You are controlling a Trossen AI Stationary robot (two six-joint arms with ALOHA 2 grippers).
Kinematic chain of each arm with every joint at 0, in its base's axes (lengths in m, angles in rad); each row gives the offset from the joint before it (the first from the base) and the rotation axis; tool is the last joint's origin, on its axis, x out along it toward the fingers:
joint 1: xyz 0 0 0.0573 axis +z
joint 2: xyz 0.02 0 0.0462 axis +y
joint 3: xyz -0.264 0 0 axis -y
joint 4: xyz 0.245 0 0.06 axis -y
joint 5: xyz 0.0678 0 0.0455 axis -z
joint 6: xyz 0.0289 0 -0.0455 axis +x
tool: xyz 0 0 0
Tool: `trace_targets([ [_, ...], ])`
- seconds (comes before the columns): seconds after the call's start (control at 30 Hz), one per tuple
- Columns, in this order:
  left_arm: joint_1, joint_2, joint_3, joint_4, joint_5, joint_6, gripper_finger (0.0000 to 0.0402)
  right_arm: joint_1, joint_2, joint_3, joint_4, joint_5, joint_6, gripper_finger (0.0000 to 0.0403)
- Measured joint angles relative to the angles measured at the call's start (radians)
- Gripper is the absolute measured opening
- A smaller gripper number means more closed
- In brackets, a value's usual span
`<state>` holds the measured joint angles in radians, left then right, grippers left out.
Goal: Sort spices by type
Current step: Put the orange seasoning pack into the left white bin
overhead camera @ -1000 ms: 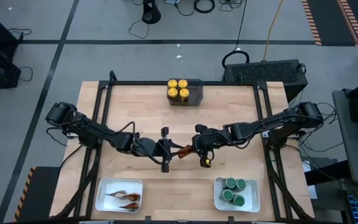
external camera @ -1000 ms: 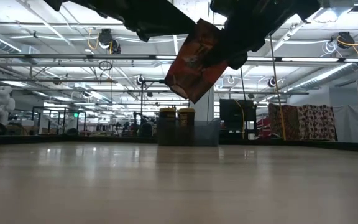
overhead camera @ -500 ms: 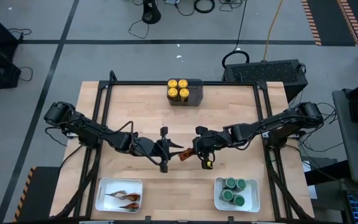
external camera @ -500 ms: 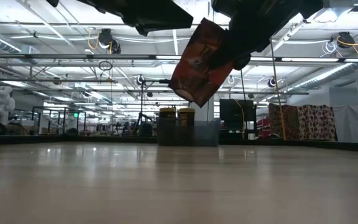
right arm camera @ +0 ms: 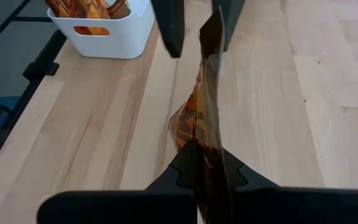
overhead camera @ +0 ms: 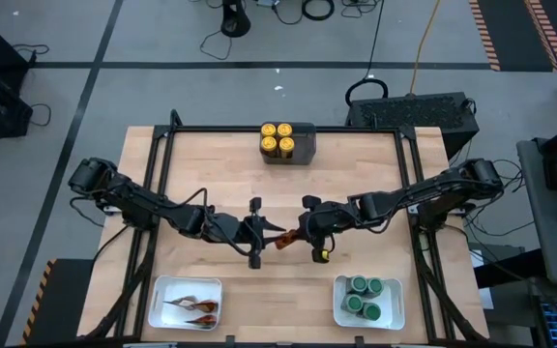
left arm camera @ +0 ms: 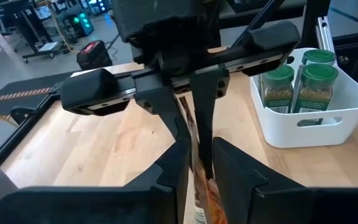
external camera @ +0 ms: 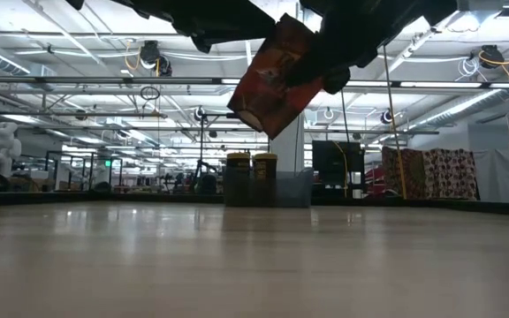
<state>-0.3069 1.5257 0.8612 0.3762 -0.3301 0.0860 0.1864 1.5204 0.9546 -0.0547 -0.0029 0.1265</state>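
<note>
Right gripper (overhead camera: 303, 230) pressed flat on one edge of the thin brown-orange foil spice packet (overhead camera: 285, 237), held in the air over the middle of the pale wooden table (overhead camera: 220, 174); the right wrist view shows the packet edge-on between the closed fingers. Left gripper (overhead camera: 262, 234) meets it from the other side, its fingers (left arm camera: 182, 155) still part open around the packet's far edge, not yet pinching it, so only the right gripper has hold of it: a hand-over in mid-air, by my reading. Outward from there: white rectangular tray (overhead camera: 162, 286) at the near left holds three packets of the same kind; white rectangular tray (overhead camera: 395, 314) at the near right holds four green-lidded round jars (overhead camera: 363, 295); dark grey bin (overhead camera: 305, 140) at the far edge holds four yellow-lidded round jars (overhead camera: 278, 136). Nothing loose lies on the tabletop, so this packet looks to be the last item, and it likely belongs in the near left tray. Open room between the grippers and that tray; the black frame rails run along the table sides, well clear of the path.
</note>
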Motion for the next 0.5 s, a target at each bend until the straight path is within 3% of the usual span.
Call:
trace_targets([
  [0.5, 0.016, 0.027, 0.000, 0.009, 0.022, -0.003, 0.0080, 0.005, 0.014, 0.000, 0.073, -0.003, -0.008, 0.0000],
])
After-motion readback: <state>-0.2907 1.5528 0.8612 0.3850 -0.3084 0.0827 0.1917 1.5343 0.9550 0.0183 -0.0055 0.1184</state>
